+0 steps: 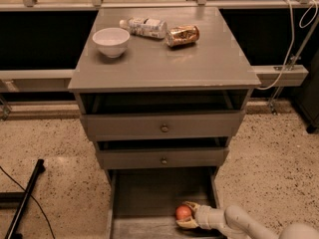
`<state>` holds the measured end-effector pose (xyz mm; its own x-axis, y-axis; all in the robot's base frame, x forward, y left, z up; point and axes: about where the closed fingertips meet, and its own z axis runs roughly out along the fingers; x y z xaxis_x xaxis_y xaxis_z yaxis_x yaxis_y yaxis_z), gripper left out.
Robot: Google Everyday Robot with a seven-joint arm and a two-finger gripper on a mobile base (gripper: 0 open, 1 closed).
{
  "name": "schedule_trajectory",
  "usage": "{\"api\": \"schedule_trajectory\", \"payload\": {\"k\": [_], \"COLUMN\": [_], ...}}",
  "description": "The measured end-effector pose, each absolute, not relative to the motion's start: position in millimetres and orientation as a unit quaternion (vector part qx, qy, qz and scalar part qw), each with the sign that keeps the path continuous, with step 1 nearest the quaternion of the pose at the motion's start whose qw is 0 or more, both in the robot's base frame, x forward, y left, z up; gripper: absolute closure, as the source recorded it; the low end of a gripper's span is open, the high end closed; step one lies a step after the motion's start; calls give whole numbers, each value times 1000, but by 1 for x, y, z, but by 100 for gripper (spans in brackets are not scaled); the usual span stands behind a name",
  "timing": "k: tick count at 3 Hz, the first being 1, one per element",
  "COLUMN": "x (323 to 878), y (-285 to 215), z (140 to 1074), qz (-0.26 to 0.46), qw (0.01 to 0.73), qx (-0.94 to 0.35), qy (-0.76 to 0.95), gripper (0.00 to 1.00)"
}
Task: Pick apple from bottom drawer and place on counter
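The red-orange apple [182, 212] lies on the grey floor of the open bottom drawer [144, 195], near its front right. My gripper [186, 214] reaches in from the lower right on a white arm. Its tan fingers [190, 205] sit on either side of the apple and are closed against it. The apple still rests low in the drawer. The grey counter [199, 63] is the top of the cabinet, well above the gripper.
On the counter stand a white bowl [111, 41], a lying plastic bottle [143, 27] and a crushed gold-brown can [182, 35]. The two upper knobbed drawers [163, 128] are slightly pulled out. A black bar [25, 198] lies on the floor at left.
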<state>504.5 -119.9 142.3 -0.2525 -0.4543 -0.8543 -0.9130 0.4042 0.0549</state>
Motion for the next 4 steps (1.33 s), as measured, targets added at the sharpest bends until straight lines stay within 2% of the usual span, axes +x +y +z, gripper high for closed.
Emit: {"api": "schedule_trajectory", "payload": {"k": [1, 2, 4], "x": [505, 494, 471], "y": [-116, -119, -106], "z": [148, 217, 368], "qz": [317, 356, 393], "qw": [415, 430, 430], "qx": [-449, -497, -601], "qy": [725, 664, 547], "gripper": [88, 100, 100]}}
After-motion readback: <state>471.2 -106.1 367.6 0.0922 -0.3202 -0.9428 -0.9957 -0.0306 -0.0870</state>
